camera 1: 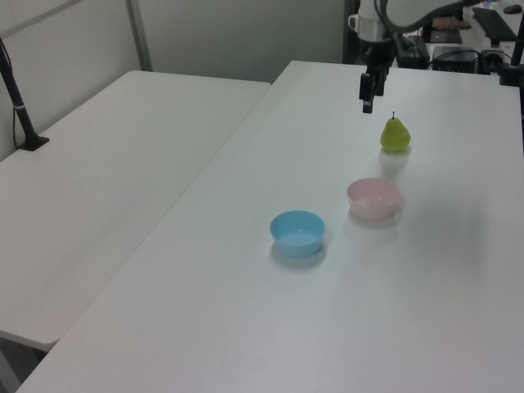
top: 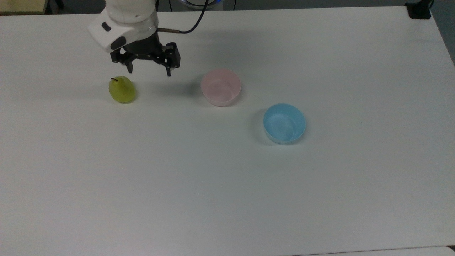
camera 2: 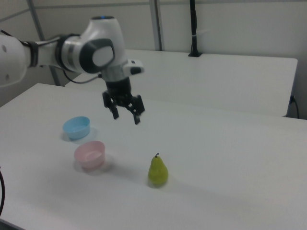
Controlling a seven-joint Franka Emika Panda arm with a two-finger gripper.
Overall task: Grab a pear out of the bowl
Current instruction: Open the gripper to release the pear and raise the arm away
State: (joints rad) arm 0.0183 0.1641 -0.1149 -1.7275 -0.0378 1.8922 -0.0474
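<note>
The pear (top: 122,90) stands upright on the tabletop (top: 227,185), at nine o'clock from the empty pink bowl (top: 220,87), apparently set down, while the end effector (top: 148,70) hangs spread and empty above.

A smooth, matt white table (top: 227,199) is seen. The pear (top: 122,89) is shown with a smooth, faintly glossy yellow-green skin. The bowl (top: 220,87) and the blue bowl (top: 284,123) appear as smooth plastic. The arm (camera 2: 91,50) is cased in glossy white plastic.
</note>
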